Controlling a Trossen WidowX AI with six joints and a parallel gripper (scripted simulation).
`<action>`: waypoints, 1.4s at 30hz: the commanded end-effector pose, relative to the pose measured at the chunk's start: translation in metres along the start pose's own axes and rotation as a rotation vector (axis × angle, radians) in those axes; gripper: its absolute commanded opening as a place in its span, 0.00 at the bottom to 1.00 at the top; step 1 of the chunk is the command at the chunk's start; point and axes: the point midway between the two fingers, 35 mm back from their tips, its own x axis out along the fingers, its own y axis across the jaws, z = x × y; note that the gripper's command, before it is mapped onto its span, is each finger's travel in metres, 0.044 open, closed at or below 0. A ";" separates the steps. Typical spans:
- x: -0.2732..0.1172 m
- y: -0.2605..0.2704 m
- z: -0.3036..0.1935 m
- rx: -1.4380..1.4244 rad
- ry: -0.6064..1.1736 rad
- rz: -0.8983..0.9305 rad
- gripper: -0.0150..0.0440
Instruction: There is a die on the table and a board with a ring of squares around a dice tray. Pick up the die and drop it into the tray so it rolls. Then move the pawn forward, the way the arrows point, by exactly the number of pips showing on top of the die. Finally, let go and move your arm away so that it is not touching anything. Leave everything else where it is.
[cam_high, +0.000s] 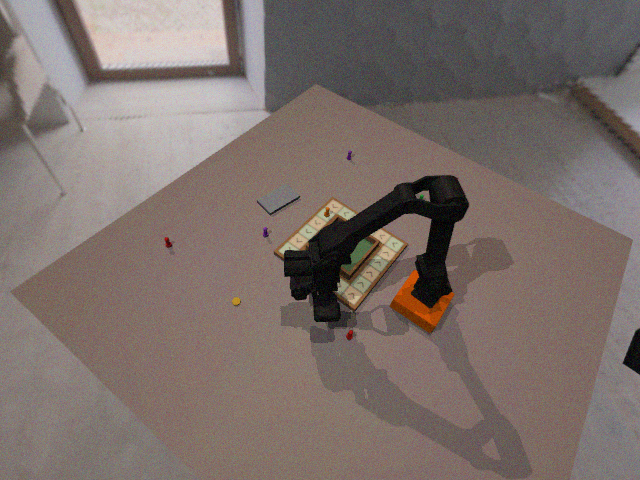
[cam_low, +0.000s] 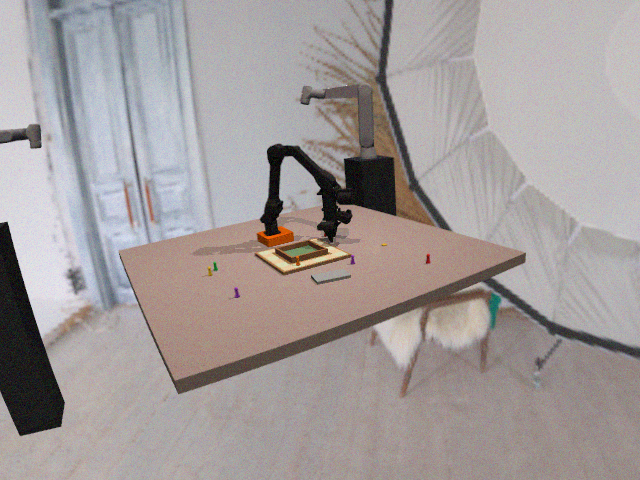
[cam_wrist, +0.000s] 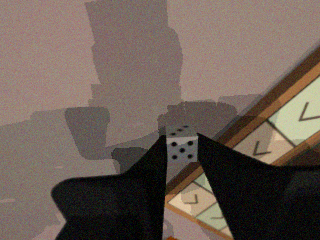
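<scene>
My gripper (cam_wrist: 179, 138) (cam_low: 331, 239) is shut on the white die (cam_wrist: 182, 149), beside the board's outer edge. The face with five pips faces the wrist camera; a face with three pips shows above it. Whether the die touches the table cannot be told. The arm hides the die in the top view. The board (cam_high: 360, 284) (cam_low: 279, 265) (cam_wrist: 305, 107) has arrowed squares around the dice tray (cam_high: 366, 261) (cam_low: 310, 255), whose green floor is partly hidden by the arm in the top view. The orange pawn (cam_high: 327, 212) (cam_low: 297, 260) stands on a board square.
A red pawn (cam_high: 349, 335) is near the gripper, another red pawn (cam_high: 168, 242) (cam_low: 428, 258) farther off. Purple pawns (cam_high: 265, 232) (cam_low: 236, 292), a grey slab (cam_high: 279, 199) (cam_low: 330, 276), a yellow disc (cam_high: 236, 301), a green pawn (cam_low: 215, 266) and a yellow pawn (cam_low: 209, 271) are around the board.
</scene>
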 end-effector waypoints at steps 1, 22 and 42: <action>0.002 -0.001 -0.003 -0.001 0.008 -0.005 0.41; -0.080 -0.005 0.008 0.015 0.005 -0.003 0.25; -0.111 -0.053 -0.005 0.171 0.006 -0.009 0.25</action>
